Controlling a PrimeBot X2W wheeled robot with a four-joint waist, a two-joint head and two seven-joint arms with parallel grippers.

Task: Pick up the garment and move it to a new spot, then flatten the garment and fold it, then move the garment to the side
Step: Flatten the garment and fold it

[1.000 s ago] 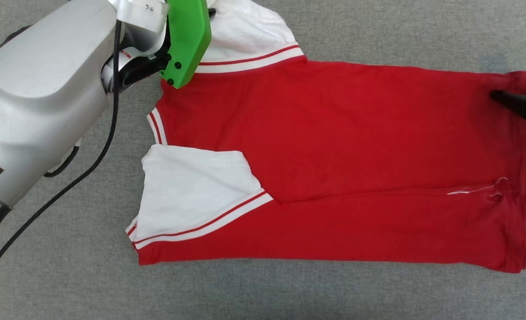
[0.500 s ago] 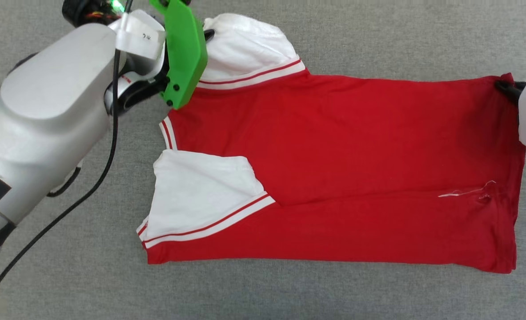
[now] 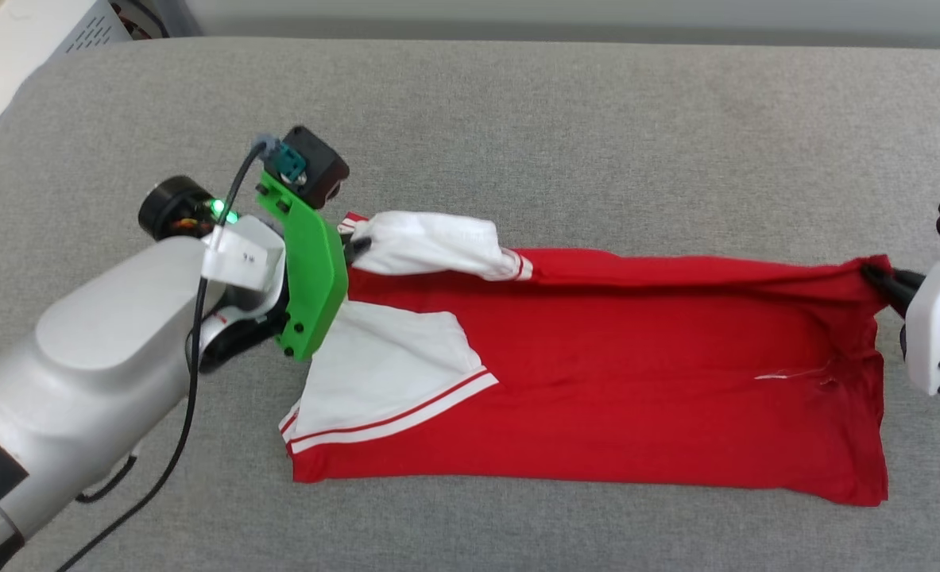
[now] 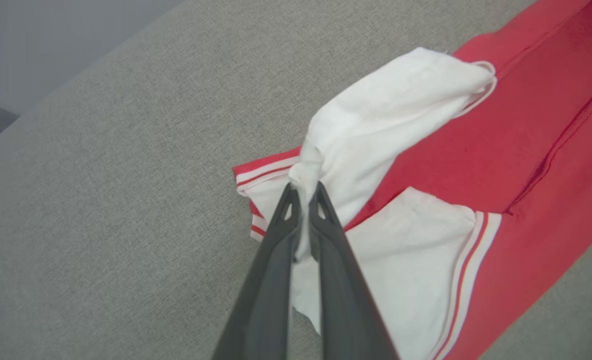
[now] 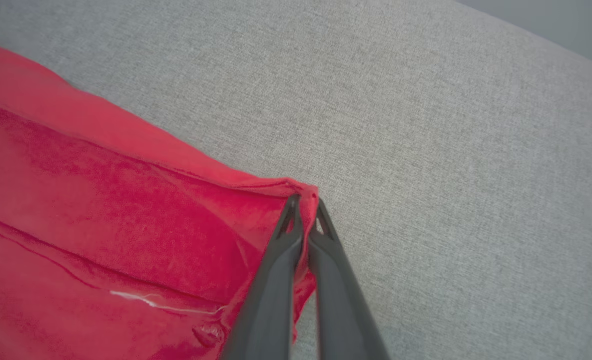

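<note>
The garment (image 3: pixel 613 381) is a red shirt with white striped-trim sleeves, lying lengthwise on the grey table (image 3: pixel 517 119), its far long edge lifted. My left gripper (image 3: pixel 356 245) is shut on the far white sleeve (image 3: pixel 430 242), pinching bunched white cloth (image 4: pixel 396 110) between its fingers (image 4: pixel 275 240). At the far right hem corner my right gripper (image 3: pixel 875 278) is shut on the red fabric (image 5: pixel 125 210), the corner caught between the tips (image 5: pixel 303 205). The near sleeve (image 3: pixel 382 373) lies flat on the red body.
A pale box-like unit (image 3: pixel 17 48) stands off the table's far left corner. Grey tabletop stretches beyond the shirt toward the far edge (image 3: pixel 517 40) and along the near side. My left arm's cable (image 3: pixel 191 381) hangs over the table's left part.
The right gripper has closed on the hem corner. Both grippers have raised the shirt's far edge and drawn it toward the near side. The head camera has tilted, bringing the table's far edge into view.
</note>
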